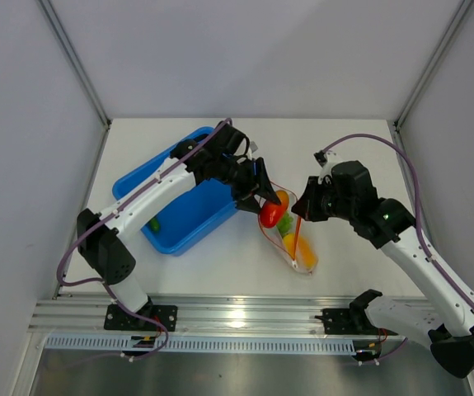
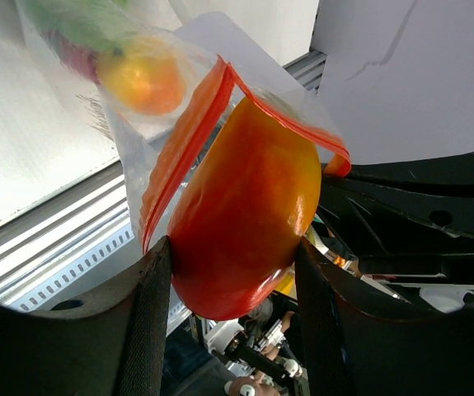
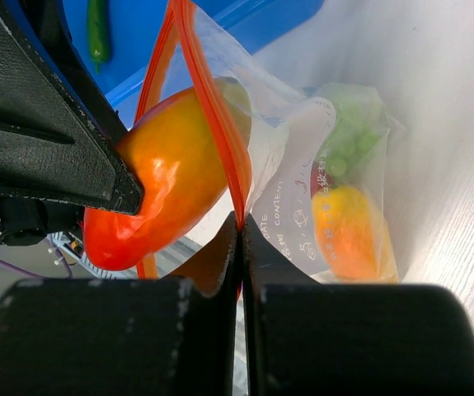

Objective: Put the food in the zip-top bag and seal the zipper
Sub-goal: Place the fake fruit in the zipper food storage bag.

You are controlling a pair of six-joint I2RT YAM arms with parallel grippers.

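My left gripper (image 1: pixel 263 200) is shut on the red-orange oval fruit (image 2: pixel 245 206) and holds it in the mouth of the clear zip-top bag (image 1: pixel 297 243), partly inside. My right gripper (image 3: pixel 241 221) is shut on the bag's red-orange zipper strip (image 3: pixel 220 124) and holds one side of the mouth up. The fruit also shows in the right wrist view (image 3: pixel 166 177) and in the top view (image 1: pixel 273 212). Inside the bag lie a yellow-orange piece (image 3: pixel 348 231), a green leafy piece (image 3: pixel 348 136) and something red, mostly hidden. A green pepper (image 3: pixel 96 33) lies in the blue tray.
The blue plastic tray (image 1: pixel 183 227) stands left of the bag, under my left arm, with the green pepper (image 1: pixel 153 223) in it. The aluminium rail (image 1: pixel 237 318) runs along the table's near edge. Grey walls close in the sides and back.
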